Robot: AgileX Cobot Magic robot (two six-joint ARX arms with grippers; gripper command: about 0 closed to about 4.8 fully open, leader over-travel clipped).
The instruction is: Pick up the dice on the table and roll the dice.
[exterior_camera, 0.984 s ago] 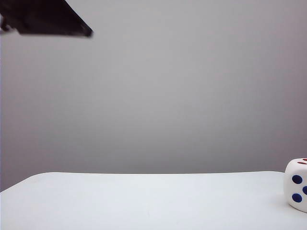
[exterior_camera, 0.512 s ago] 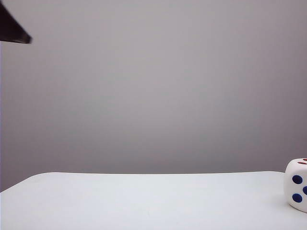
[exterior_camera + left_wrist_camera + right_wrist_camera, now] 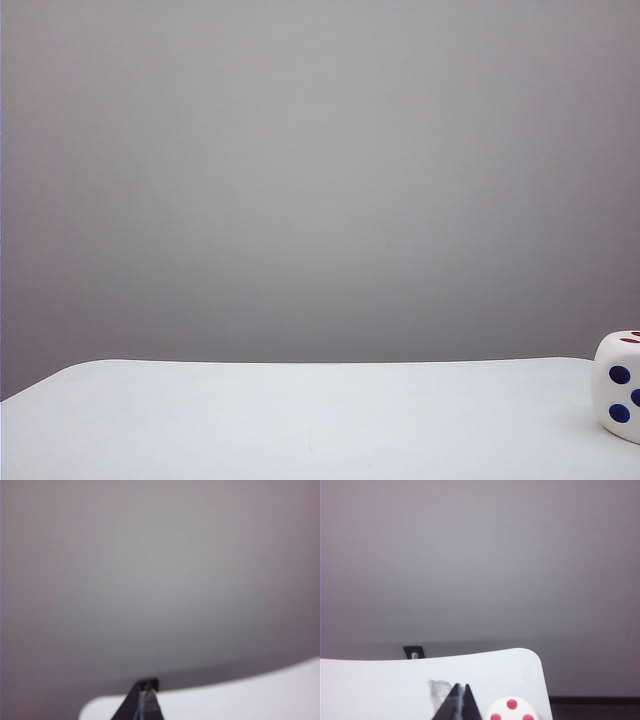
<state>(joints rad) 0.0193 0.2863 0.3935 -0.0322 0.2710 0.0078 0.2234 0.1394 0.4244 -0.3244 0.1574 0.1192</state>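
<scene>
Only one dice (image 3: 620, 386) sits on the table (image 3: 300, 420); left claw (image 3: 145, 702) and right claw (image 3: 460, 700) closed, empty.

The large white rounded-corner dice (image 3: 620, 386) sits on the smooth white table (image 3: 300, 420) at its right edge, well below the closed right gripper (image 3: 460, 700).

We see a plain grey wall (image 3: 320, 180) filling the backdrop, evenly and softly lit. In the right wrist view, at five o'clock, a dark baseboard strip (image 3: 595, 699) runs along its foot above dim floor (image 3: 595, 712).
</scene>
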